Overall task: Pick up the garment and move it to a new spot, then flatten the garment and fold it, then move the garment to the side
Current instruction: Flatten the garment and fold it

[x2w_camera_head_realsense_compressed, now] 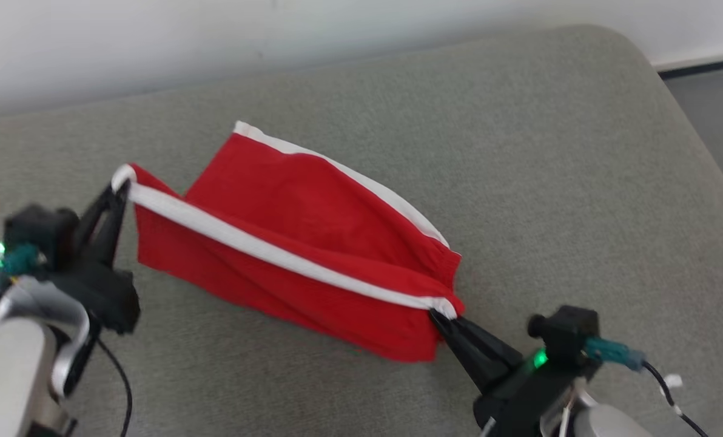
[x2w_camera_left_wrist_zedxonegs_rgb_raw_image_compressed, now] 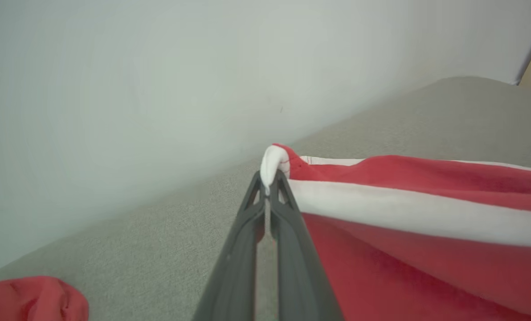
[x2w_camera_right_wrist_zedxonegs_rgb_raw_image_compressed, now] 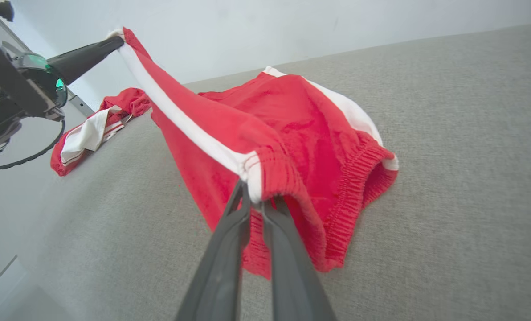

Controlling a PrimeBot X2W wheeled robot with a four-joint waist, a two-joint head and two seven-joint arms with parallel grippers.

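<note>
Red fabric with white side stripes: the garment (x2w_camera_head_realsense_compressed: 301, 243), a pair of shorts, is hanging stretched between the two grippers over a grey upholstered cushion (x2w_camera_head_realsense_compressed: 549, 152).

At one end, the left gripper (x2w_camera_left_wrist_zedxonegs_rgb_raw_image_compressed: 269, 183) is pinching the hem corner where the white stripe (x2w_camera_head_realsense_compressed: 264, 246) finishes. Its fingers are pressing together on the cloth, and a small white fold is poking up past the tips.

At the other end, the right gripper (x2w_camera_right_wrist_zedxonegs_rgb_raw_image_compressed: 255, 198) is pinching the elastic waistband (x2w_camera_right_wrist_zedxonegs_rgb_raw_image_compressed: 354, 187) where that same stripe meets it. Its fingers are sitting almost closed, with the band's edge caught between them.

The stripe is running taut from one pair of tips to the other, with the left end riding higher than the right. Below that line the near leg is sagging in folds, and its lower edge is resting on the cushion close to the right gripper. The far leg is lying on the cushion behind, with its own white stripe along the far edge. The waistband opening is gaping toward the right wrist camera.

A second red-and-white cloth (x2w_camera_right_wrist_zedxonegs_rgb_raw_image_compressed: 91, 133) is lying crumpled on the cushion beyond the left gripper, apart from the shorts. A pale wall (x2w_camera_head_realsense_compressed: 155, 42) is standing behind the cushion.
</note>
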